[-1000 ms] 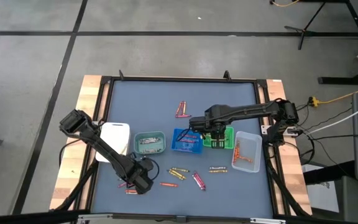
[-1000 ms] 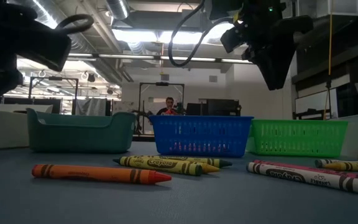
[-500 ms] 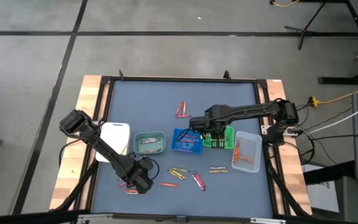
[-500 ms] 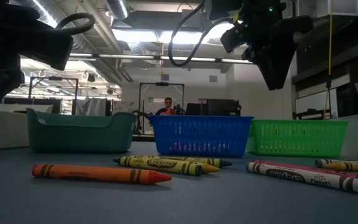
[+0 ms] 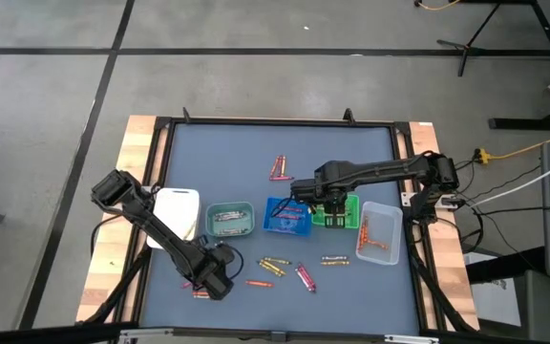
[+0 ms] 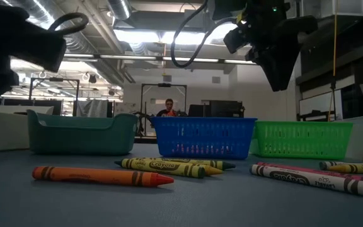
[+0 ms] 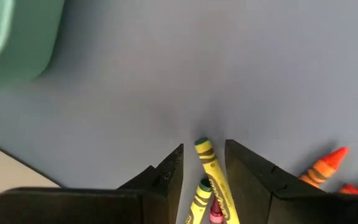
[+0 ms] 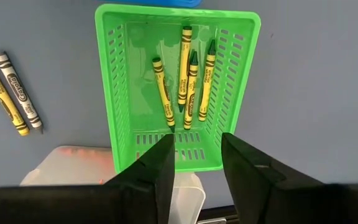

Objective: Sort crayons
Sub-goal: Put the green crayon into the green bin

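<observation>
A row of small trays crosses the middle of my table [image 5: 370, 153]: a white tray [image 5: 177, 212] toward the left edge, then a teal tray [image 5: 230, 219], a blue basket [image 5: 287, 216], a green basket [image 5: 336, 213] and a clear tray [image 5: 379, 232] toward the right edge. Loose crayons lie toward the front edge: a group of three yellow crayons [image 5: 274, 266], a pink-and-grey pair [image 5: 305, 277], a yellow-and-white pair [image 5: 334, 259] and an orange crayon [image 5: 259, 283], with one more small bunch [image 5: 279, 168] behind the trays toward the back edge. In the low view the orange crayon [image 6: 103, 176] lies nearest the camera, in front of the teal tray [image 6: 80, 133]. Nothing on the table has shifted over the last second; only my left arm has moved a little, its dark bulk sitting slightly differently at the edge of the low view. My left gripper [image 7: 204, 163] is down near the front-left corner, its fingers a little apart with a yellow crayon [image 7: 211, 177] lying between them, and I cannot tell whether they press it; an orange tip [image 7: 325, 165] shows just beside. My right gripper [image 8: 196, 152] hangs over the green basket [image 8: 123, 118], fingers apart and holding nothing, above four yellow-wrapped green crayons [image 8: 185, 71] lying in it.
</observation>
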`<state>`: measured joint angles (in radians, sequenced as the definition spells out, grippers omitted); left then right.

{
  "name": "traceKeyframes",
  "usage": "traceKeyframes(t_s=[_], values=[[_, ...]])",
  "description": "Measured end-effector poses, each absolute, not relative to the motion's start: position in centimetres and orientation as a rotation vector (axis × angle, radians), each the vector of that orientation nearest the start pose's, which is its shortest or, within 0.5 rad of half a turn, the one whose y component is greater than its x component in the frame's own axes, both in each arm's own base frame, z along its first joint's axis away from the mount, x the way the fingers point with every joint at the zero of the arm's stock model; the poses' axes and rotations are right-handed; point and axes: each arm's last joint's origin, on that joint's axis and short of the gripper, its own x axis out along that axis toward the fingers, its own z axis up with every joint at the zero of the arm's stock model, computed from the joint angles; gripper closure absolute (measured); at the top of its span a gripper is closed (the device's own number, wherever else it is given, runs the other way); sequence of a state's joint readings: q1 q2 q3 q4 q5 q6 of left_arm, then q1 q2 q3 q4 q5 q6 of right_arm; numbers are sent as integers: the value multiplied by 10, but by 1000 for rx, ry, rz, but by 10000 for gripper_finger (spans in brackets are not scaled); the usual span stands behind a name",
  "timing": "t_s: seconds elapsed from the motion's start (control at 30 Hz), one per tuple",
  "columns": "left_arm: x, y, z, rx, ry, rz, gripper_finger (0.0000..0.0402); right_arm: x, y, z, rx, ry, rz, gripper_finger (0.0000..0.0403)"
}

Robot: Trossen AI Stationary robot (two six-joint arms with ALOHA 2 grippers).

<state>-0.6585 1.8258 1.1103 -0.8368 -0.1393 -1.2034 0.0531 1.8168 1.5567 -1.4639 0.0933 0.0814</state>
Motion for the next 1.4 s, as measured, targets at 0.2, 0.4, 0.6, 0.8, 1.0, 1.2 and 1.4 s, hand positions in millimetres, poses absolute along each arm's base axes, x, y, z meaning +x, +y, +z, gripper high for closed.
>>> traceKeyframes(t_s=[0.2,0.4,0.6,0.8,1.0,1.2,1.4], values=[[251,-191,137,-346,1432,485,299,321,14,259,-66,1725,-100,272],[251,-190,136,-340,1431,491,301,314,14,262,-91,1777,-78,272],[251,-191,136,-338,1431,489,329,299,13,289,-109,1671,-46,272],[251,-191,135,-332,1431,484,367,277,12,324,-80,1498,-62,272],[250,-190,135,-330,1435,491,387,258,11,349,-40,1352,-85,272],[250,-190,135,-330,1435,491,390,242,10,363,-34,1291,-85,272],[249,-189,141,-346,1421,477,391,222,9,359,-22,1152,-82,272]])
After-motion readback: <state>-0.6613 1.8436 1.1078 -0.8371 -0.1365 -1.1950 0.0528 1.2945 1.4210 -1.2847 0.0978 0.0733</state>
